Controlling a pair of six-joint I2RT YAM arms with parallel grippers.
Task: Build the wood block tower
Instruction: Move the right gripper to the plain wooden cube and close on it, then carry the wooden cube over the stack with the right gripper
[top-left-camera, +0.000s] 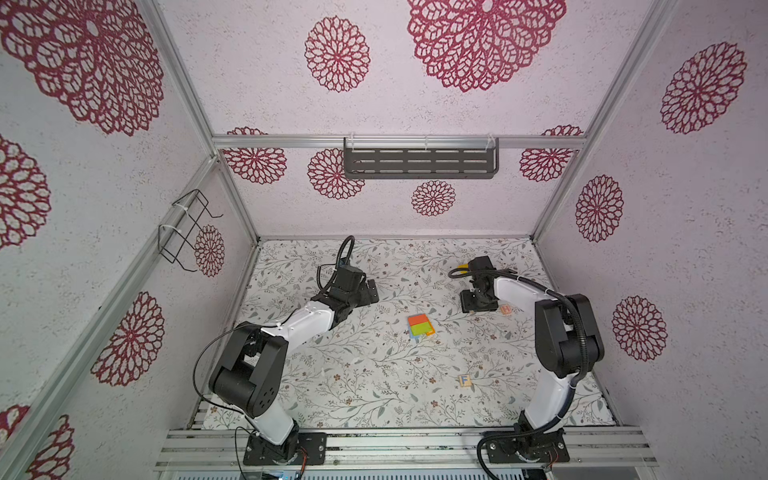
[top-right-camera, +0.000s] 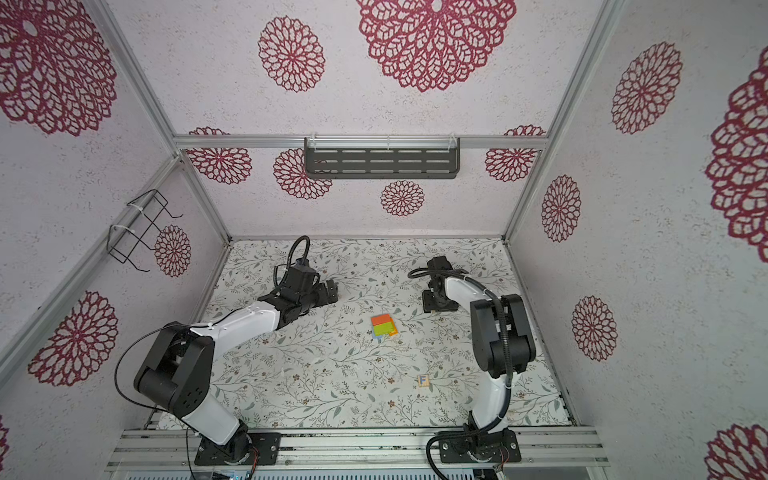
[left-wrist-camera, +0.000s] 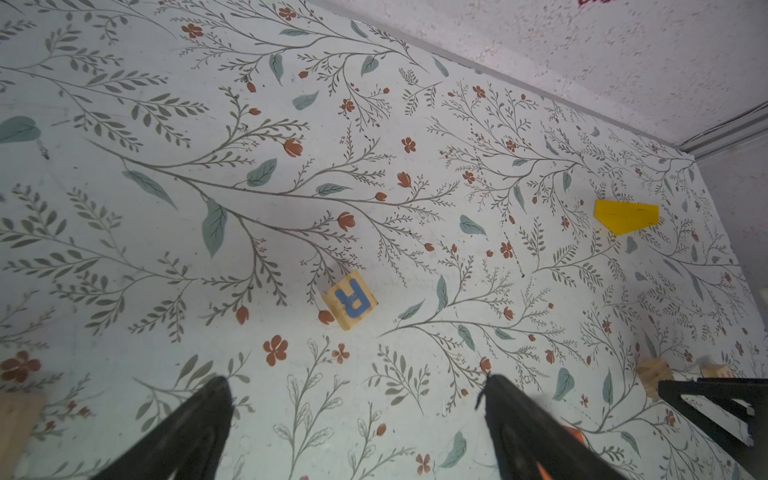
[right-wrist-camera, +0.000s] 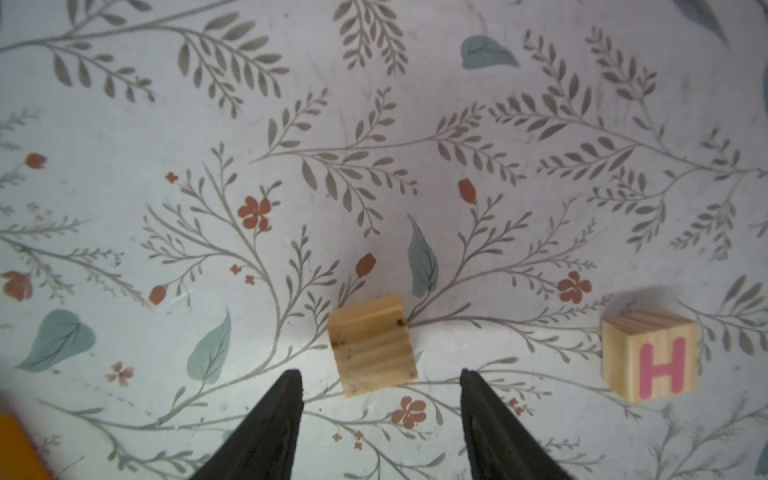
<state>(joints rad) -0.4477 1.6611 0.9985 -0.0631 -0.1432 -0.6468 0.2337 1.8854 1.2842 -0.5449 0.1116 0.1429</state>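
At the left of both top views the left gripper (top-left-camera: 370, 291) hovers over the floral-printed counter (top-left-camera: 353, 399), its jaws spread wide with nothing between them. Its wrist view shows what that arm hides from above. A natural-wood cube with a blue letter R (left-wrist-camera: 351, 299) lies on the counter ahead of the fingertips and apart from them. Farther off lies a flat yellow painted block with slanted sides (left-wrist-camera: 625, 216) (a top view gives only a sliver of yellow behind the right wrist).

Mid-counter, between the two arms, stands the wood block tower (top-left-camera: 420, 326). It is a low stack of flat painted pieces, with lime green uppermost, red-orange offset beneath and a blue edge peeking out at the bottom. Neither gripper touches it. Nearer the front a wood cube lettered F (top-left-camera: 464, 380) lies alone.

At the right, the right gripper (right-wrist-camera: 381, 373) points down at the counter. Its wrist view shows the jaws partly spread on either side of a plain tan wood block with ridged grain (right-wrist-camera: 372, 345). A gap shows at each fingertip, so nothing is pinched. Near that block, on the same sheet, stands a pale wood cube with a pink letter H (right-wrist-camera: 650, 357).
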